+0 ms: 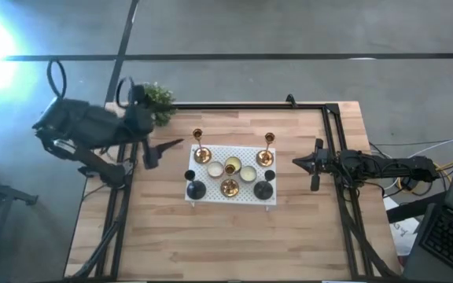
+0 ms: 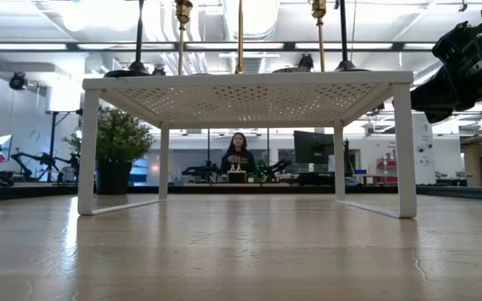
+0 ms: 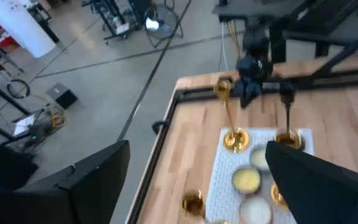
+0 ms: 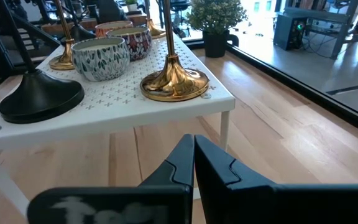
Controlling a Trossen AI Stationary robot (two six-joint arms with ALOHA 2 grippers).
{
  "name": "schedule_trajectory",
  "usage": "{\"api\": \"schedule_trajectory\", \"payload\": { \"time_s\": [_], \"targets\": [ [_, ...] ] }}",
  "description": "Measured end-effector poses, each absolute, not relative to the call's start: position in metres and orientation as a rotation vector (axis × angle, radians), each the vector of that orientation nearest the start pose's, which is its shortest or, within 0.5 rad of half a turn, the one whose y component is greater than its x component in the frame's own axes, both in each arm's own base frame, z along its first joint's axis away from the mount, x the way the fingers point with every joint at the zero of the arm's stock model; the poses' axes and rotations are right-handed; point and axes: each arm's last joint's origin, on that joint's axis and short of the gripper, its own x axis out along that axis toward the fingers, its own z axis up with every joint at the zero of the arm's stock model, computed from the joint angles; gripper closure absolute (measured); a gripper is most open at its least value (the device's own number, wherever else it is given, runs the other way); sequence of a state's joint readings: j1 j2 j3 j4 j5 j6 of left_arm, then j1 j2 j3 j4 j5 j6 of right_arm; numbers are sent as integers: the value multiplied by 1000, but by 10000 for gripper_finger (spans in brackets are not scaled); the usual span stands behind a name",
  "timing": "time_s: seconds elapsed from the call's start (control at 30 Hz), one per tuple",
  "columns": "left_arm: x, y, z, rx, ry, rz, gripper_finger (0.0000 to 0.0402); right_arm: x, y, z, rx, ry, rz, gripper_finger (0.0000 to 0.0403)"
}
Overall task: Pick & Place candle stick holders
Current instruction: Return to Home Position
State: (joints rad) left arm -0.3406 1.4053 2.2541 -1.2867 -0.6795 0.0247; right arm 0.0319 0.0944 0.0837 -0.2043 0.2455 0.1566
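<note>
Candle stick holders (image 1: 201,155) stood on the white shelf (image 1: 239,152); left gripper (image 1: 162,152) released, right gripper (image 4: 193,146) clenched empty.

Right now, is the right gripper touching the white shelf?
Apart. The high view shows bare table between the right gripper and the shelf.

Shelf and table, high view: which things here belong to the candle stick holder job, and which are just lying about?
Belongs to the job:
- three brass holders, on the shelf
- two black holders, on the shelf
- three candles, set between them
- white shelf

Just lying about:
- potted plant, at the table edge near the left arm
</note>
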Motion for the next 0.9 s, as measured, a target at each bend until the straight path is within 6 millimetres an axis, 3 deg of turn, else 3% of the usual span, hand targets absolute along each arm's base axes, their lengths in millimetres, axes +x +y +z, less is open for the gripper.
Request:
{"api": "schedule_trajectory", "payload": {
  "time_s": [0.2, 0.43, 0.67, 0.9],
  "targets": [
    [158, -65, 521, 276, 412, 311, 60, 97, -4, 165, 126, 196, -229, 394],
    [148, -91, 472, 337, 334, 432, 156, 97, -4, 165, 126, 196, -229, 394],
    [131, -100, 446, 275, 248, 358, 230, 97, -4, 165, 126, 196, -229, 394],
    [132, -104, 405, 225, 232, 329, 271, 97, -4, 165, 126, 195, -229, 394]
  ]
}}
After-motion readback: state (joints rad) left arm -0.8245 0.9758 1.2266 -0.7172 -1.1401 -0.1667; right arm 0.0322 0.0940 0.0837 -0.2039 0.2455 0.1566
